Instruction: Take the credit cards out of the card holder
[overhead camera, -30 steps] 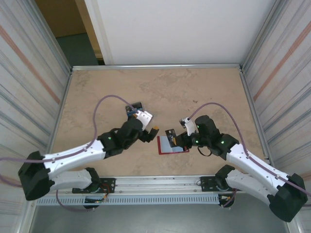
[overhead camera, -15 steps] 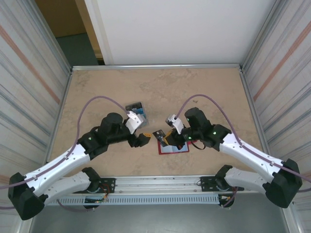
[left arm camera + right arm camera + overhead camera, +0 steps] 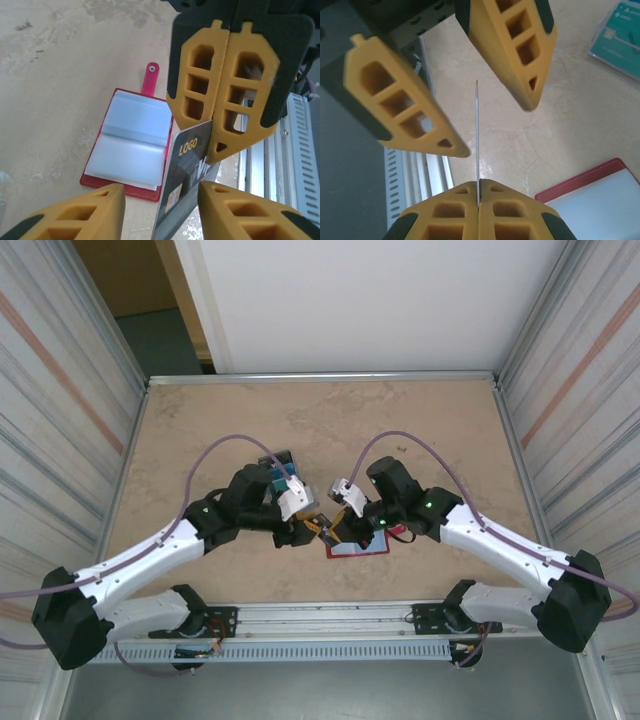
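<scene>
Crowding at the near middle of the worktop (image 3: pixel 200 410), and the overhead view hides plenty: both arms meet there, and the right end effector (image 3: pixel 216 150) overlaps the far left part of the card holder (image 3: pixel 131 145). The left wrist view is plainer: the right end effector's fingers are pressed together, clamped on the top corner of a dark card (image 3: pixel 186 172), which is up in the air just right of the holder in that view. The left end effector (image 3: pixel 492 125) has its fingers apart, one either side of that card. From the right wrist a gap shows on both sides, and the card is only a thin edge-on line. The card holder lies open and flat on the worktop, near and a touch right of centre, pale blue-grey panels up, red tab (image 3: pixel 150 75) sticking out of one edge. What its pockets hold, can't tell. The dark card's lower end is cut off by the frame. Writing now: "LOGO" in yellow on the dark card, with larger pale letters below it half hidden behind a finger, unreadable. Beyond the left arm lies a teal card (image 3: pixel 620 37), clipped by the frame edge, its small white print too blurred to read.
</scene>
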